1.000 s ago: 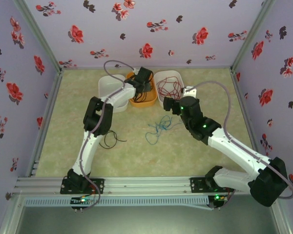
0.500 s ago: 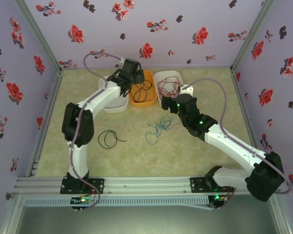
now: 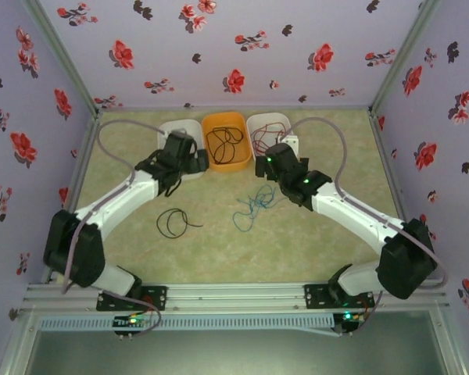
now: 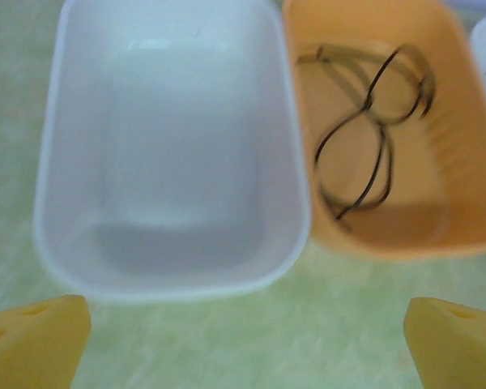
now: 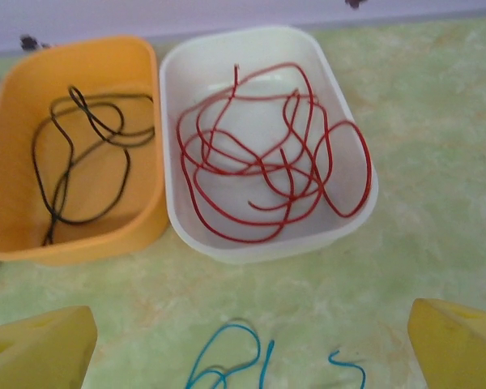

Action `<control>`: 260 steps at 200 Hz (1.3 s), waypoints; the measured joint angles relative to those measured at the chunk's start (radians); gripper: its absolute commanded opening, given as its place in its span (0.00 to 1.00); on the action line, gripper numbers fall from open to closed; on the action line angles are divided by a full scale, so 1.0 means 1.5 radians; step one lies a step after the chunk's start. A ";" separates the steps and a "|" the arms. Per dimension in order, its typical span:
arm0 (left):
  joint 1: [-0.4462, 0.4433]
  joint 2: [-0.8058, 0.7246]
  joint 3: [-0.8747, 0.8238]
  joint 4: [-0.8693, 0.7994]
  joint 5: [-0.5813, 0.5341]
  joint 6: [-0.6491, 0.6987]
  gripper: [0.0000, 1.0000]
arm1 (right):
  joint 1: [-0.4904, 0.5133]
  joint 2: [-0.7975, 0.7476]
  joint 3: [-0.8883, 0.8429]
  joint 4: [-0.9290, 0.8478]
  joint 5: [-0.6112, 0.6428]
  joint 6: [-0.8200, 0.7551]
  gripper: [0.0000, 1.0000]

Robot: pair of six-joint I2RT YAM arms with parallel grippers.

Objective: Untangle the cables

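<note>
Left fingers point(image 4: 34, 339) backed off the orange bin point(image 4: 405, 233) edge (spread apart, like the right fingers point(image 5: 37, 347))

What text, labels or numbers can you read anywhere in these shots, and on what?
No readable text in any view.
Left white bin, orange bin, right white bin: plain, no labels or numbers.
Walls: flower print, no writing.
Left arm base and right arm base: any marking is too small to read.
</note>
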 measured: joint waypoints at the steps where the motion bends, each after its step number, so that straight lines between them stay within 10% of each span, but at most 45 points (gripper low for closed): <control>1: 0.000 -0.004 -0.005 -0.001 0.000 -0.001 1.00 | 0.000 0.001 0.000 -0.001 0.000 0.000 0.99; 35: -0.024 -0.076 -0.094 -0.080 0.001 -0.047 0.99 | 0.000 0.014 0.000 -0.009 -0.005 0.019 0.99; 89: -0.073 -0.130 -0.151 -0.136 0.041 -0.102 0.66 | 0.000 0.026 0.000 -0.009 -0.020 0.033 0.99; 142: -0.118 -0.090 -0.172 -0.146 0.087 -0.118 0.38 | 0.000 0.027 0.000 -0.009 -0.024 0.034 0.99; 211: -0.121 -0.046 -0.214 -0.157 0.093 -0.134 0.36 | 0.000 0.027 0.000 -0.008 -0.034 0.034 0.99; 260: -0.122 -0.008 -0.222 -0.154 0.093 -0.142 0.07 | 0.000 0.031 0.000 -0.001 -0.038 0.034 0.99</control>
